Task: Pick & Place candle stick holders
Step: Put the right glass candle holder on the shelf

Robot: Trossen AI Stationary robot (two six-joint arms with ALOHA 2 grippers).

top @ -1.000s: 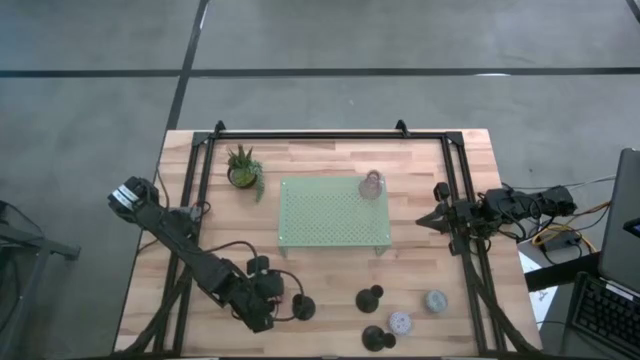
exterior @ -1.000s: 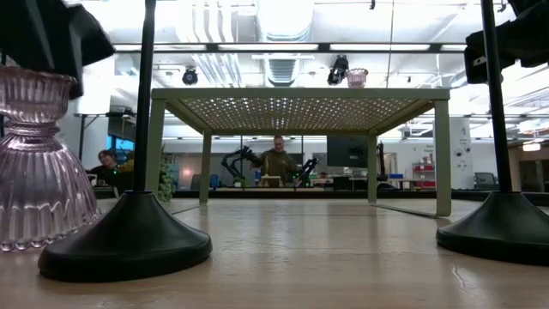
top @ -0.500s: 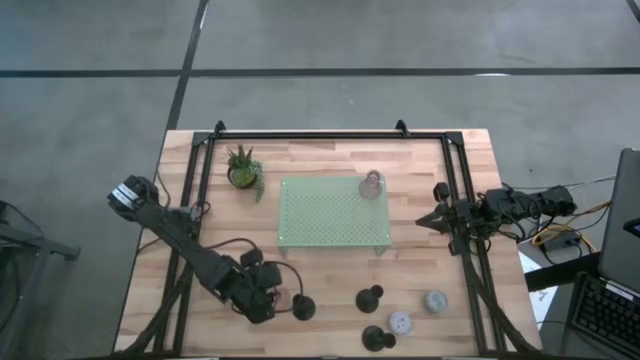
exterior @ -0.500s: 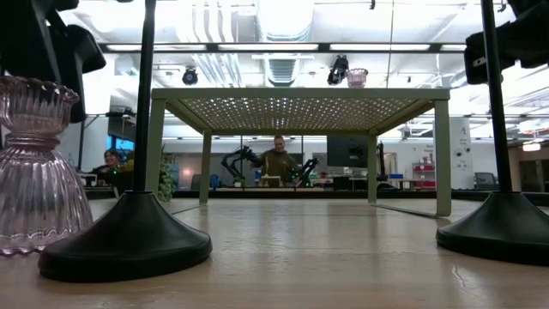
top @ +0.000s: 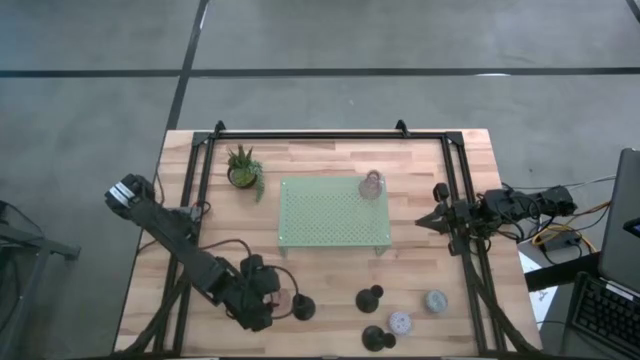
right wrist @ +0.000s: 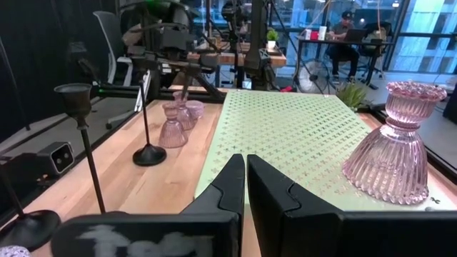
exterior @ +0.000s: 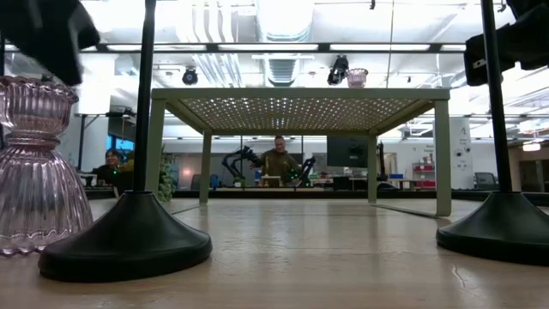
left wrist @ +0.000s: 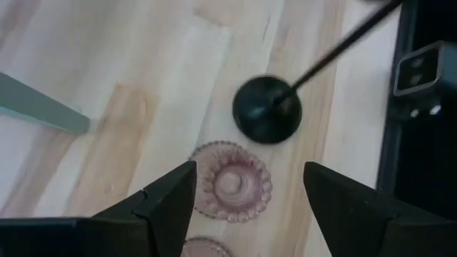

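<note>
Left wrist view looks straight down on a ribbed pinkish clear glass candle stick holder [left wrist: 231,181] standing upright on the wooden bench [left wrist: 107,107], centred below the left end effector [left wrist: 250,207], whose two dark fingers [left wrist: 168,196] stand apart on either side of it without touching. Just beside it stands a tall black candle stick holder with a round base [left wrist: 267,108]. Both sit near the bench's front edge, toward its left corner. Another pinkish glass holder [top: 372,185] stands at a back corner of the pale green perforated tray [top: 330,215]. At the bench's right edge, the right end effector [top: 428,221] waits with fingers together.
</note>
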